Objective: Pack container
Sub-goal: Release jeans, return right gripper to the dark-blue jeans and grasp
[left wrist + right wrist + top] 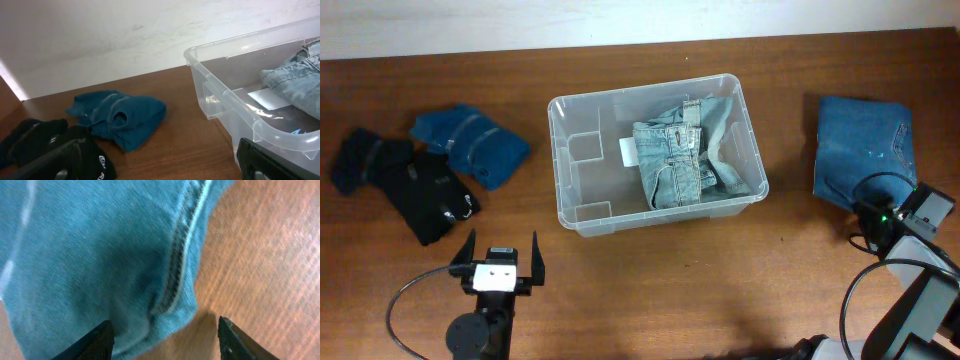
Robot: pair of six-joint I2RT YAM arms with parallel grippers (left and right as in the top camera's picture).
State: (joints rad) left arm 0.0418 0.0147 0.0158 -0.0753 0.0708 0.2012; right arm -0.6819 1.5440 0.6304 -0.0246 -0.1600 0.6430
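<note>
Four cloth items, one bin and two hands on a brown wooden tabletop (pixel 720 290).

- Black garment (pixel 405 185): crumpled, white print; 9 o'clock of the container, well apart.
- Teal garment (pixel 470 145): bunched, against the black garment's 2 o'clock side.
- Left hand (pixel 502 252): 7 o'clock of the container, over bare wood; fingers spread wide, nothing between them.
- Container (pixel 563 190): clear plastic, upright, mid-tabletop.
- Label (pixel 628 150): white, on the container's bottom.
- Light jeans (pixel 680 165): folded, inside the container, filling its 3 o'clock half, just beside the label.
- Folded denim (pixel 865 140): mid-blue; 3 o'clock of the container, apart from it.
- Right hand (pixel 165 342): at the folded denim's 6 o'clock edge; fingers parted, with the stitched corner lying between them, ungripped.
</note>
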